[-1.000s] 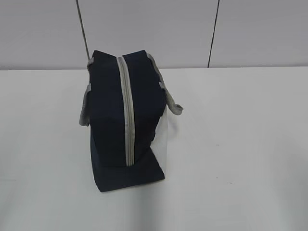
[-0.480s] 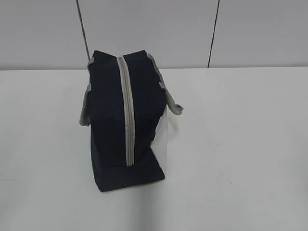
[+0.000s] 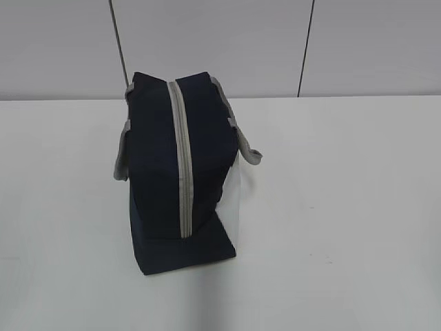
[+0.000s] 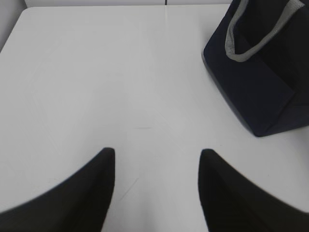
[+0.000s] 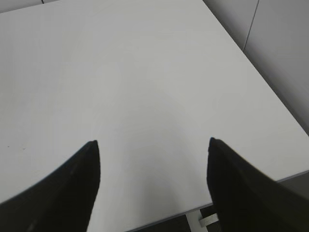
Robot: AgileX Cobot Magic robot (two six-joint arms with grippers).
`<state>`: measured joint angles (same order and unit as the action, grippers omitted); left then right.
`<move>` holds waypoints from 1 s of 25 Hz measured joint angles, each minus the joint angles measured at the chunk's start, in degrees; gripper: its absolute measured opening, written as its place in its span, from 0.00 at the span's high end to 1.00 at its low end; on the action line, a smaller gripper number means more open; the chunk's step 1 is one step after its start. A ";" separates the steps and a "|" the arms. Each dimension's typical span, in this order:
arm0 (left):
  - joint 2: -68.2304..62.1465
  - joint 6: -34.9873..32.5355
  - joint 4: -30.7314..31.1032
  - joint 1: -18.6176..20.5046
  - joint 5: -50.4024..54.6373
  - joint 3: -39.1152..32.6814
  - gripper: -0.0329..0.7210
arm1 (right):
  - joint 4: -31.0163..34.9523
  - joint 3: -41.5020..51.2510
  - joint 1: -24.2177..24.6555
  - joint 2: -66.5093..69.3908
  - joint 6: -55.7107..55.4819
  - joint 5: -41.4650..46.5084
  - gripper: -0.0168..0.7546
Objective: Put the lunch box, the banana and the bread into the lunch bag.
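The navy lunch bag [image 3: 172, 172] stands on the white table left of centre, its grey zipper [image 3: 182, 165] shut along the top and grey handles hanging at both sides. It also shows in the left wrist view [image 4: 260, 67] at the top right. My left gripper [image 4: 157, 152] is open and empty over bare table, left of the bag. My right gripper [image 5: 152, 142] is open and empty over bare table near the right edge. Neither gripper shows in the exterior view. The lunch box, the banana and the bread are out of view.
The white table [image 3: 344, 207] spreads around the bag. Its right edge [image 5: 270, 92] and near edge show in the right wrist view. A grey panelled wall [image 3: 275, 41] stands behind the table.
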<state>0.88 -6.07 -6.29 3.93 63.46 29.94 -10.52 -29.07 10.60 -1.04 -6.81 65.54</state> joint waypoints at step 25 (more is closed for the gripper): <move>0.00 0.00 0.00 -2.17 0.00 0.00 0.46 | 0.00 0.00 0.00 0.00 0.00 0.00 0.32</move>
<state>0.88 -6.07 -6.29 1.75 63.46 29.94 -10.52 -29.07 10.60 -1.04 -6.81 65.54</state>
